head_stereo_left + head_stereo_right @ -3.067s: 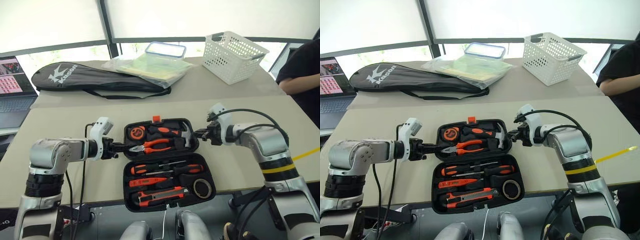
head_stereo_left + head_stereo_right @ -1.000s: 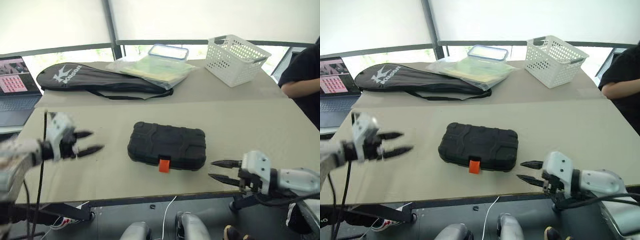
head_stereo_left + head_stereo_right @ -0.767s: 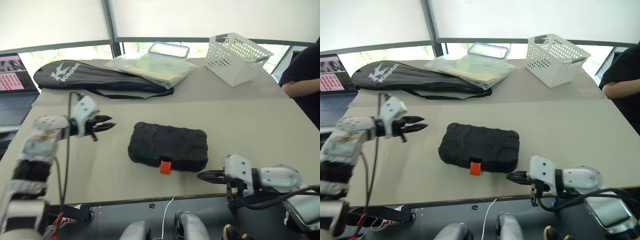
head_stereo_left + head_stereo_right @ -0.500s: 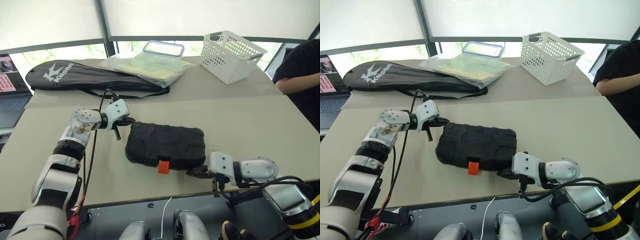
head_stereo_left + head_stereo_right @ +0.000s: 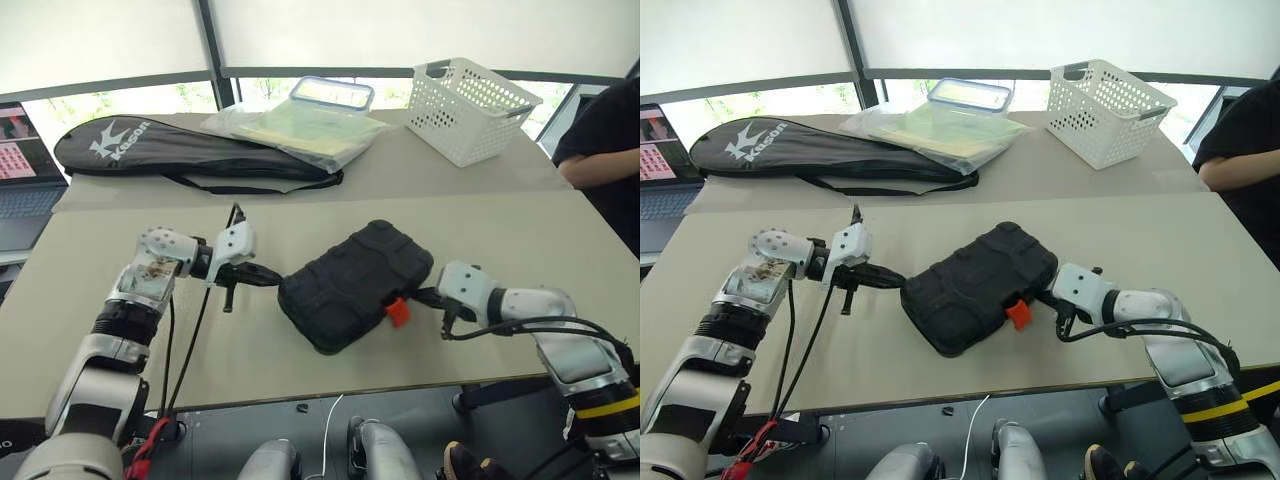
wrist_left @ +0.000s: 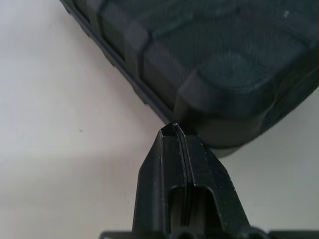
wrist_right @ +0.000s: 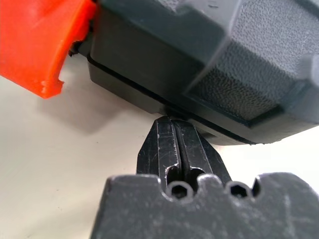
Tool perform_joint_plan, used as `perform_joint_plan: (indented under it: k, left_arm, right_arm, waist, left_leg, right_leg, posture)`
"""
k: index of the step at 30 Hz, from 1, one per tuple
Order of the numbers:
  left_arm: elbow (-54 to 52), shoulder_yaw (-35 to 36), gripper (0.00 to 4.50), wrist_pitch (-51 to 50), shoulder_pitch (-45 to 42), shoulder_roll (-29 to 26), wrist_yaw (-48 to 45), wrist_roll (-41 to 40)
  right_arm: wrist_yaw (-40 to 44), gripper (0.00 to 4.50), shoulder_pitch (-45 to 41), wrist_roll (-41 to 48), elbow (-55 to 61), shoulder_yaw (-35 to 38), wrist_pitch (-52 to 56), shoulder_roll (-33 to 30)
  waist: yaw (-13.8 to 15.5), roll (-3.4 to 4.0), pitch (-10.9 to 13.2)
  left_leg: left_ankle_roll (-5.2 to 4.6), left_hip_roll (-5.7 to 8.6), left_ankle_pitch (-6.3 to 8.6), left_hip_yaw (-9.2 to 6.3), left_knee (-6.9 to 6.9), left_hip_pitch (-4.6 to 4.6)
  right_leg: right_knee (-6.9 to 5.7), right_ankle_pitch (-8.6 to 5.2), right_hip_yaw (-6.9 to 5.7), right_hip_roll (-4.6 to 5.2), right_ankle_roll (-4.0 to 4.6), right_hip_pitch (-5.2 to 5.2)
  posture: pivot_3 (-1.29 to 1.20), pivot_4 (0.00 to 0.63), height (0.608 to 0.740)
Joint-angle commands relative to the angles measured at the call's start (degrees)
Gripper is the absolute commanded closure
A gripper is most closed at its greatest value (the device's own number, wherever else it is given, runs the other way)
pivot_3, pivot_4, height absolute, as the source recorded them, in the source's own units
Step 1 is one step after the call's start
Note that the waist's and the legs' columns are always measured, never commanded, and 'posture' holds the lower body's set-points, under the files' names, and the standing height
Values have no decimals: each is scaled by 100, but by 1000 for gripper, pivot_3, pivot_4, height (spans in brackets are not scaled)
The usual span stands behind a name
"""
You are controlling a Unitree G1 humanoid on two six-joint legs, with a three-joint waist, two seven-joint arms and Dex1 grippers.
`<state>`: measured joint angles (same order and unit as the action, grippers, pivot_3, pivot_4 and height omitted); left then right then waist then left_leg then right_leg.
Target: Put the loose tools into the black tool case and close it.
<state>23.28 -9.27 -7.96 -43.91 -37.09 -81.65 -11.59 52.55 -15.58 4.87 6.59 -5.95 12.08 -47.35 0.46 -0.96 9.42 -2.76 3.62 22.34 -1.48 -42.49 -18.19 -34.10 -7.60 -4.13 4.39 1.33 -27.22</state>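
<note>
The black tool case [image 5: 355,285] lies shut and turned diagonally on the table, its orange latch [image 5: 397,311] facing front right. No loose tools are in view. My left gripper [image 5: 275,282] is shut, its tip [image 6: 174,130] against the case's left corner [image 6: 209,55]. My right gripper [image 5: 418,295] is shut too. Its tip [image 7: 173,122] rests against the seam of the case's front side, just beside the latch [image 7: 40,45]. Neither gripper holds anything.
A long black racket bag [image 5: 190,155], a clear bag with a lidded container [image 5: 310,120] and a white basket [image 5: 470,95] sit on the far table. A laptop [image 5: 12,150] stands far left. A person's arm [image 5: 600,150] shows at the right edge.
The case, open three seconds ago, is now closed. Both grippers have shut and moved in against it. In the last half second it swung from lying crosswise to diagonal, latch toward the right.
</note>
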Motion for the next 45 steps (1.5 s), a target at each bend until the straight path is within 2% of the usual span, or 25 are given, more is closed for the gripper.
perform_joint_plan:
  k: [1, 6, 10, 13, 20, 24, 28, 35, 42, 45]
  left_arm:
    - [-606, 384, 4459, -827, -356, -61, 183, -454]
    - [-1226, -115, 4459, -955, -256, 394, 412, -265]
    - [-942, -918, 4459, -39, -6, 592, 672, 677]
    - [-743, -1211, 4459, 479, 139, 584, 767, 1067]
    - [-644, -1176, 4459, 624, 199, 613, 922, 1089]
    - [-685, -1129, 4459, 618, 231, 599, 931, 1042]
    - [-667, -1119, 4459, 647, 206, 638, 944, 1036]
    - [-582, -1131, 4459, 724, 66, 764, 969, 1046]
    - [-529, -1253, 4459, 898, 6, 911, 967, 1160]
    - [-520, -1278, 4459, 951, 5, 961, 979, 1201]
  right_arm:
    - [168, 4500, 92, 626, 705, 680, 381, -176]
    - [96, 4500, 286, 1100, 1392, 971, 1010, -115]
    - [-28, 4500, 455, 1082, 1671, 702, 1143, 76]
    - [-95, 4500, 526, 952, 1694, 505, 1100, 199]
    - [-169, 4500, 1022, 818, 1833, 446, 1005, 201]
    - [-279, 4500, 1291, 858, 2048, 562, 1016, 252]
    - [-379, 4500, 1145, 1106, 2234, 730, 1404, 324]
    - [-279, 4500, 1497, 951, 2169, 479, 1443, 179]
    - [-685, 4500, 1224, 718, 1808, 301, 1305, 585]
    - [-466, 4500, 1289, 891, 1986, 401, 1452, 424]
  waist:
    - [4, 0, 0]
    - [44, 2, -2]
    - [25, 2, -2]
    - [24, 0, -8]
    - [36, 22, -27]
    - [26, 23, -31]
    - [26, 23, -32]
    - [63, 21, -34]
    - [56, 22, -35]
    - [66, 22, -35]
  left_leg:
    - [0, 1, 0, 0, -7, -1]
    - [0, -1, 1, -5, -16, 9]
    - [0, -1, 1, -2, -16, 8]
    - [0, -13, 1, 2, -13, 11]
    - [-16, -22, 10, 2, 31, 101]
    - [-16, -24, 10, 5, 37, 104]
    - [-16, -20, 10, 7, 31, 106]
    - [-17, -19, 10, 4, 35, 104]
    - [-17, -18, 10, 5, 35, 105]
    - [-17, -17, 10, 5, 35, 100]
  right_leg:
    - [2, 0, 1, 1, 0, 0]
    - [3, 1, 16, 6, 0, 14]
    - [3, 1, 22, 7, 0, 14]
    - [2, 2, 27, 6, 2, 14]
    - [24, -2, 38, 5, -1, 97]
    - [13, -3, 40, 0, -3, 93]
    - [17, -2, 40, 0, -3, 94]
    - [17, -3, 36, -4, -3, 94]
    - [22, -3, 39, -2, -4, 93]
    - [21, -3, 36, -4, -4, 90]
  posture:
    - [0, 150, 740]
    - [0, 150, 740]
    - [0, 150, 740]
    - [0, 150, 740]
    - [0, 150, 740]
    - [0, 150, 740]
    - [0, 150, 740]
    - [0, 150, 740]
    - [0, 150, 740]
    - [0, 150, 740]
